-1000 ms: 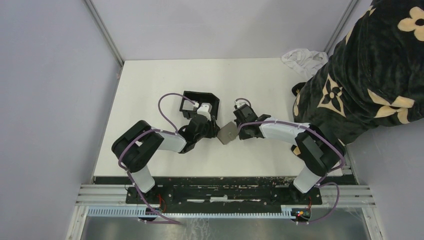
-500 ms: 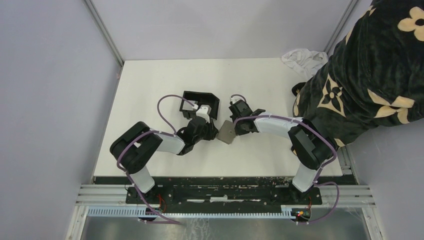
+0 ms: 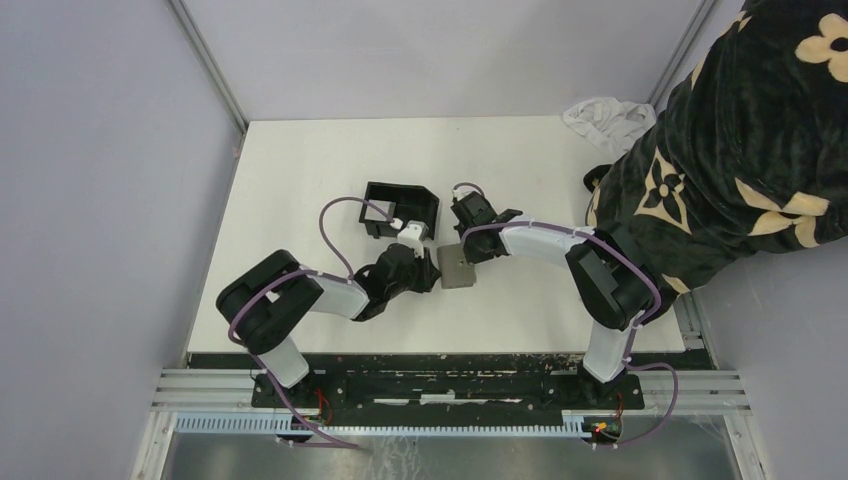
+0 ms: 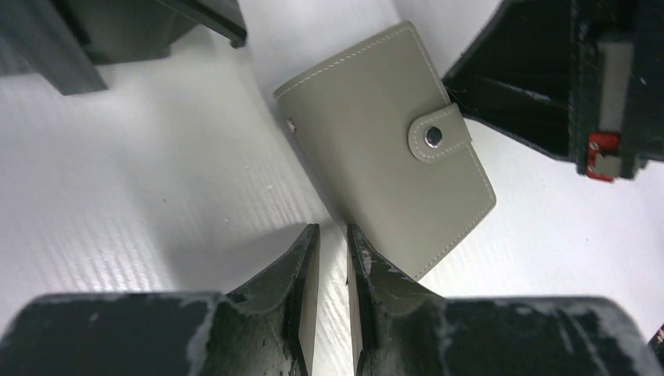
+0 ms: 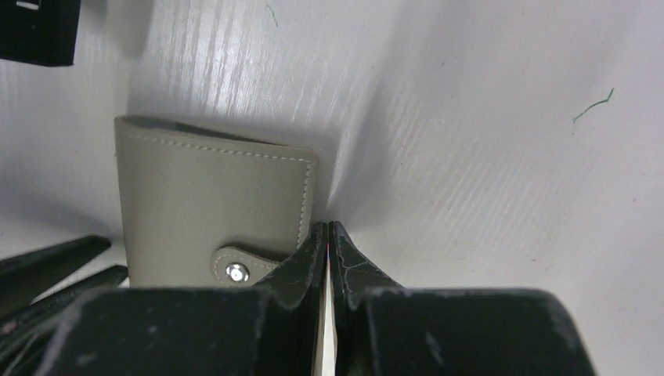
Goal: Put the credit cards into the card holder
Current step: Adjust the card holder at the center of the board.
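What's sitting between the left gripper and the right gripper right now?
A grey snap wallet lies flat between left gripper and right gripper; clearest in the wrist views.

The white counter (image 3: 300,180) carries three things. A black open-top box (image 3: 405,190) stands near its middle. A closed grey leather card holder (image 3: 458,268) with a snap tab lies flat just beside it, toward the near edge. A crumpled white cloth (image 3: 600,112) lies at the far right corner.
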Motion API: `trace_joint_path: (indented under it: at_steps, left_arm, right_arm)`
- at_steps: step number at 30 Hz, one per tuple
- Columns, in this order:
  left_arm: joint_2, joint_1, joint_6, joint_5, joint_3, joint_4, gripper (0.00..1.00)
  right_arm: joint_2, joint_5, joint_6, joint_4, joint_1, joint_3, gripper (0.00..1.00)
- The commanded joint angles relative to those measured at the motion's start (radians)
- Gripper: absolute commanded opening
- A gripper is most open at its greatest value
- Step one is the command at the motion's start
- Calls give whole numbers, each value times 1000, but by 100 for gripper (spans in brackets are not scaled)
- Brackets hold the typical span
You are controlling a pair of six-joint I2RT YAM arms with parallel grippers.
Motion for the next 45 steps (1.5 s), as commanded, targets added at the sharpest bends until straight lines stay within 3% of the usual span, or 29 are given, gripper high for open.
trace_joint_path:
  at_steps: [1,10,13,20,28,45]
  left_arm:
    - [-23,-40,-40,22,-11,43,26]
    - [-117,-47,-53,-80,-42,-14,26]
    - [-155,-48,-58,-112,-58,-13,27]
    - [-200,-49,-108,-171,-142,91,27]
    - [-168,-50,-208,-155,-230,292,26]
    - [-55,-56,-277,-97,-234,424,24]
  right_arm:
    - [27,10,-19,36,4,46,10]
    - [-56,190,-74,-42,4,70,41]
    - [-90,194,-80,-54,5,67,45]
    - [-145,186,-81,-53,55,61,47]
    - [-72,225,-73,-92,155,129,47]
    - [38,326,-28,-149,228,162,48]
